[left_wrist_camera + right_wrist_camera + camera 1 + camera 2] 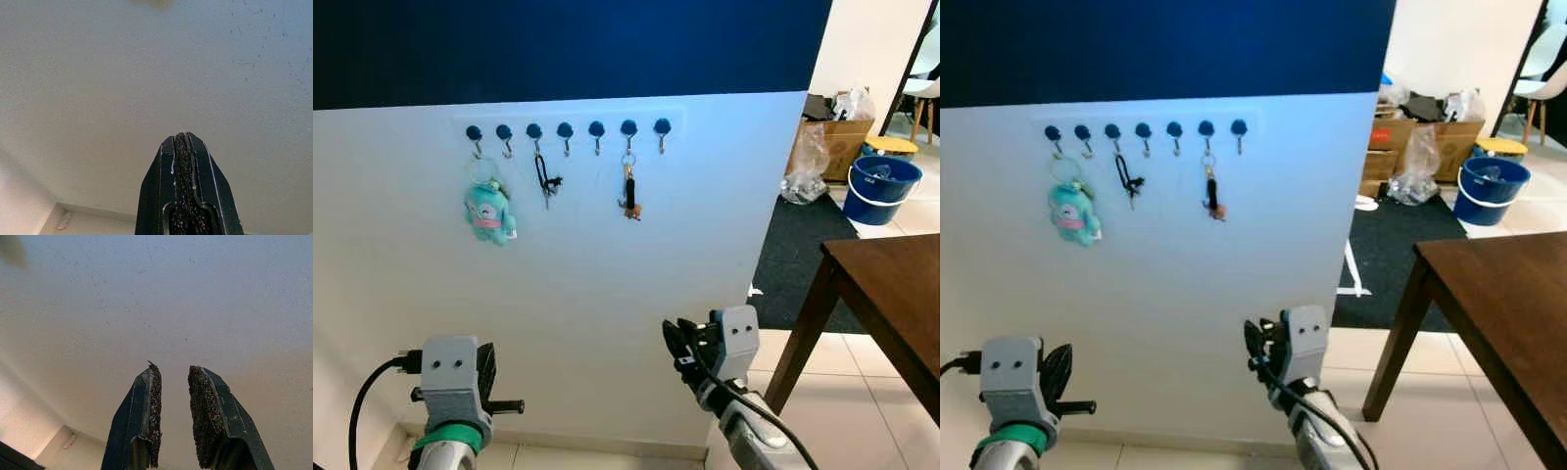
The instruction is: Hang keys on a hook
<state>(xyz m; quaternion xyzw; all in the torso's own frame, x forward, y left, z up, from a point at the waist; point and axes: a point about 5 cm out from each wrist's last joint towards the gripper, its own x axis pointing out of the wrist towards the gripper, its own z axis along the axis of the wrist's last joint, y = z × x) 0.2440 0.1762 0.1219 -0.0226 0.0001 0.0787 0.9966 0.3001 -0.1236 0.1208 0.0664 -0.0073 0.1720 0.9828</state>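
Left eye view: keys (629, 192) hanging on hook (628, 128), high above loosened, empty right hand (679, 345); left hand (485, 374) pinched shut.

The wall (607, 255) looked matt and smooth, painted white below and deep blue above, with faint scuffs. The hooks (566, 147) were thin bright metal under glossy blue plastic caps. A turquoise keyring toy (490, 212) looked soft and plush. The right pincer (173, 416) had black fingers faced with rough, gritty pads (204, 406). The counter (891, 294) was dark wood with a low sheen. The bucket (881, 189) was glossy blue plastic.
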